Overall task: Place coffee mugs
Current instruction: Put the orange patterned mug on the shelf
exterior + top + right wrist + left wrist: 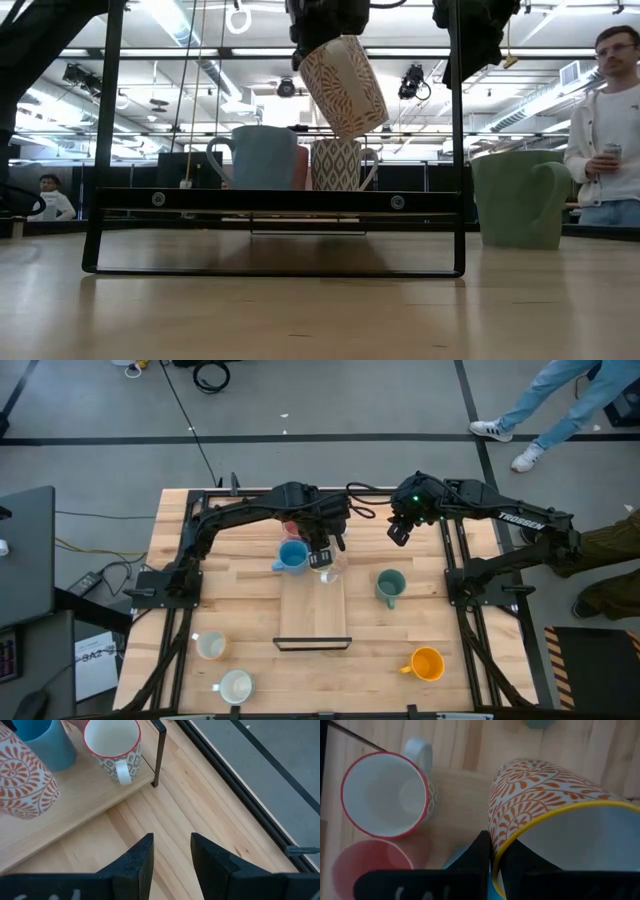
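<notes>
Up in the air, the left gripper (pixel 492 857) pinches the rim of a round white mug with orange leaf patterns (pixel 545 815), tilted over the wooden tray (pixel 313 610). On the tray stand a smooth blue mug (pixel 291 556), a pink mug (pixel 365 865) and a red-rimmed patterned mug (pixel 385 795). Right of them, the right gripper (pixel 171 852) hangs with its jaws apart, holding nothing.

table (pixel 400 640): pale matt wood planks | patterned mug (pixel 540 800): glossy glazed ceramic | rack frame (pixel 270 200): black metal

Eight mugs (pixel 390 586) (four patterned or white), two grippers (pixel 398 532).
</notes>
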Action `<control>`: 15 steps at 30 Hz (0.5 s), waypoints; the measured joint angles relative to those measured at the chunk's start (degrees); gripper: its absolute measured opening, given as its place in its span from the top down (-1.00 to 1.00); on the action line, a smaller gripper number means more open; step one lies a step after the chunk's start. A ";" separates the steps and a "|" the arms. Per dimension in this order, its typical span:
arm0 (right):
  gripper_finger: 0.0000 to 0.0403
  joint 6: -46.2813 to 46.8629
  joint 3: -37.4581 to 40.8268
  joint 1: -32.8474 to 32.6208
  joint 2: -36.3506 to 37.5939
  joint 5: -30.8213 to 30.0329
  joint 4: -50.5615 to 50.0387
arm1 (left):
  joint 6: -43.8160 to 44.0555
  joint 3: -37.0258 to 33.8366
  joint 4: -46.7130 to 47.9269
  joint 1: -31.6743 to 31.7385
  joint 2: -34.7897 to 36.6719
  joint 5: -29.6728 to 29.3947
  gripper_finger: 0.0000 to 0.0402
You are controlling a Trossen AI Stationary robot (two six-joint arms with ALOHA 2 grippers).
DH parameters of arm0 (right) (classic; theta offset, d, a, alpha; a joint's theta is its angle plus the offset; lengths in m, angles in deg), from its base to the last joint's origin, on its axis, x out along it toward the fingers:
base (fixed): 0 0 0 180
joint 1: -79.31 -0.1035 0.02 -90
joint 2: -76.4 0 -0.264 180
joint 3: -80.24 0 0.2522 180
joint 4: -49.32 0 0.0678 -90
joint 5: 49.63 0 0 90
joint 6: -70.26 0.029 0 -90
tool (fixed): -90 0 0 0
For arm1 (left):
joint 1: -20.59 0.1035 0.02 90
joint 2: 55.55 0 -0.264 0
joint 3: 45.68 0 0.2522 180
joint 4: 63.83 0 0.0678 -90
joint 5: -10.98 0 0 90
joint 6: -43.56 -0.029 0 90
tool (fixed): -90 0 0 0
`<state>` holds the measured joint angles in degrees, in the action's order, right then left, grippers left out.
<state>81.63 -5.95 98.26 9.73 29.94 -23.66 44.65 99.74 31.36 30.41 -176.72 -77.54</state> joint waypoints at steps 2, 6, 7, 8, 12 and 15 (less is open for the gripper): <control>0.33 0.00 0.00 0.00 0.00 0.01 0.00 | 0.33 0.00 0.43 0.02 0.00 -0.01 0.86; 0.33 0.00 0.00 0.00 0.00 0.02 0.00 | 1.30 -0.02 0.08 0.02 -0.38 -0.04 0.86; 0.33 0.00 0.00 0.00 0.00 0.02 0.00 | 1.34 0.00 0.11 0.02 -0.63 0.00 0.86; 0.33 0.00 0.00 0.00 0.00 0.02 0.00 | 1.37 -0.06 0.17 0.02 -0.92 -0.02 0.86; 0.33 0.01 0.00 -0.04 0.00 0.06 -0.02 | 1.31 -0.09 0.20 0.12 -3.19 -0.15 0.86; 0.33 0.01 0.00 -0.05 0.00 0.07 0.00 | 1.28 -0.09 0.46 0.28 -4.54 -0.13 0.84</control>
<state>81.64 -5.95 98.21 9.73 30.00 -23.66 45.93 99.65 31.82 30.70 -181.26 -77.67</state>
